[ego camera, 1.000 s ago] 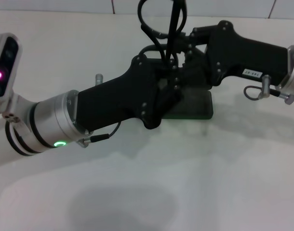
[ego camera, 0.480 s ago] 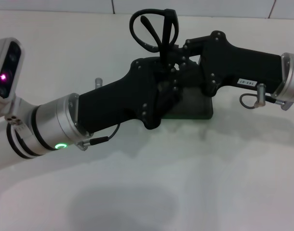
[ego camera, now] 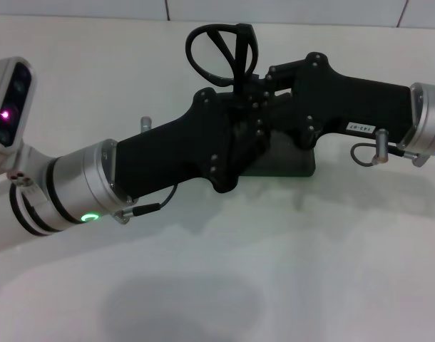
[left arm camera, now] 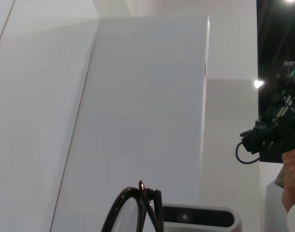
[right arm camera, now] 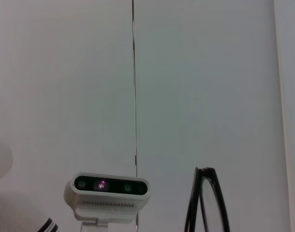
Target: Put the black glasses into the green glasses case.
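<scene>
Both grippers meet over the table's (ego camera: 310,271) far middle; the left gripper (ego camera: 240,107) and right gripper (ego camera: 264,89) together hold the black glasses (ego camera: 221,53) aloft, above the green glasses case (ego camera: 289,160); finger closure can't be made out

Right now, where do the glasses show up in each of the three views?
Head view: the glasses stand above the point where the two grippers meet, over the case.
Left wrist view: the glasses show at the bottom edge, beside a grey camera housing.
Right wrist view: the glasses show at the bottom edge, near a grey camera housing.
Shared landmark: the glasses' dark rim, seen against the pale wall in both wrist views.
</scene>
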{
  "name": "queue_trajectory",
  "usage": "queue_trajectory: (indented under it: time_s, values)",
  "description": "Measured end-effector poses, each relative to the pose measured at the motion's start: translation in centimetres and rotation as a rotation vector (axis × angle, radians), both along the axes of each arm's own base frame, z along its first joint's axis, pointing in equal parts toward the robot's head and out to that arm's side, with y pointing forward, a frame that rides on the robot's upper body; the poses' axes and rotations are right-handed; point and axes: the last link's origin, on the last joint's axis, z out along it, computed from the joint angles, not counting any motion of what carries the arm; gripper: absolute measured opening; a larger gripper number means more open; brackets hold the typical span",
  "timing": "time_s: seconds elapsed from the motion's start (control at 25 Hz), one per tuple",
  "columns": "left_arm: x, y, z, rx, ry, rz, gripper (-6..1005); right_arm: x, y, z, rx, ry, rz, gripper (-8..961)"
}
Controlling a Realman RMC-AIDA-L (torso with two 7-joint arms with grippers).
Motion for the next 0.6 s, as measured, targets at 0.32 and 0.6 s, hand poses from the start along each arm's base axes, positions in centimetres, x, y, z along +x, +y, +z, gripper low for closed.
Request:
queue_trajectory:
  time_s: [0.32, 0.6]
  values:
    - [-0.2, -0.1, 0.1, 0.004, -0.001, 0.008, 49, 0.0, 0.1, 0.1, 0.006, 0.007, -0.004, 36]
    - [-1.4, -0.8, 1.1, 0.022, -0.019, 0.027, 48, -0.4, 0.3, 0.7, 0.022, 0.022, 0.001, 35]
